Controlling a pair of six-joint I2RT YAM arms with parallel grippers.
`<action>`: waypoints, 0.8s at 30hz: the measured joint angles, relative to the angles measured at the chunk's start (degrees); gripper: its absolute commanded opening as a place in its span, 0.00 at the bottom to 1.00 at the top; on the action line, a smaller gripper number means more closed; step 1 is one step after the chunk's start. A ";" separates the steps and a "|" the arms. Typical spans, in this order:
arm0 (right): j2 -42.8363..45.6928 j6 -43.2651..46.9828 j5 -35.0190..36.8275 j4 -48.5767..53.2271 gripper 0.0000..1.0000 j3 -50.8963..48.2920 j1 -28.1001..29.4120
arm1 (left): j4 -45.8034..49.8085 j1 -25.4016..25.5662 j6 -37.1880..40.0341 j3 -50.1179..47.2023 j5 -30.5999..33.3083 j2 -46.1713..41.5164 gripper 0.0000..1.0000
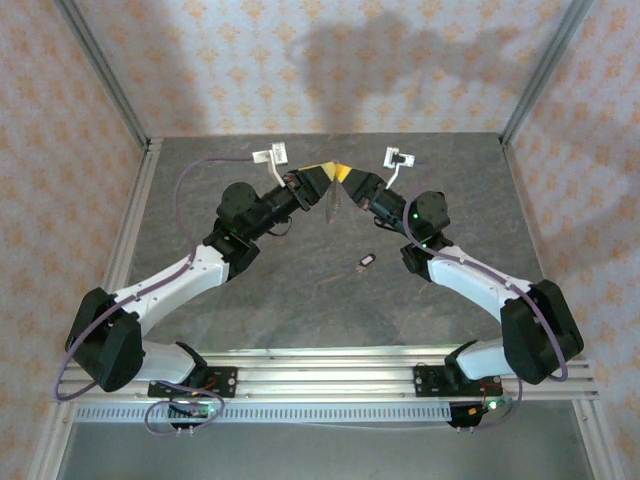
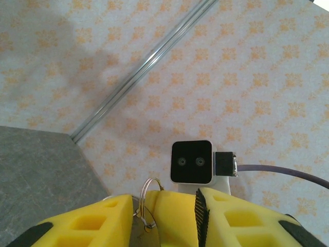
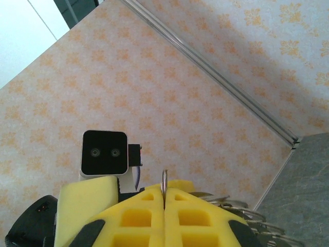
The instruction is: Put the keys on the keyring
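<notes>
Hold the ring [image 3: 164,177] steady in your pinching right claw [image 3: 164,193] and close the half-spread left claw [image 2: 162,200] on the ring there.

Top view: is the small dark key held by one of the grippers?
No, the key lies on the grey table, apart from the left gripper and the right gripper raised behind it.

Free room and obstacles over the table [image 1: 300,310]
The far middle is barred by the left gripper [image 1: 324,174] and the right gripper [image 1: 346,176], set tip to tip; the bare surface between the arms is interrupted by one small key [image 1: 366,262].
</notes>
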State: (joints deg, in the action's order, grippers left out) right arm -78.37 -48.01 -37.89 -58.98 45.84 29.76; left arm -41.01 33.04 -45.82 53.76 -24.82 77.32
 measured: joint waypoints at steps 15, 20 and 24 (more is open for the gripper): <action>0.00 0.00 -0.02 0.02 0.00 0.00 0.00 | 0.52 0.04 0.85 0.00 0.22 0.00 0.19; 0.00 0.00 -0.02 0.00 0.00 0.00 0.00 | 0.79 0.04 0.87 0.00 0.24 0.04 0.15; -0.02 0.02 0.00 0.07 0.00 0.00 0.00 | 0.90 0.04 0.90 0.33 0.24 0.63 0.16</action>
State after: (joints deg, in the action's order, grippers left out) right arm -78.39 -47.99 -37.89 -58.92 45.84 29.76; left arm -40.12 33.08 -44.93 54.08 -24.58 77.95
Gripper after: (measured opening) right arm 0.046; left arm 0.155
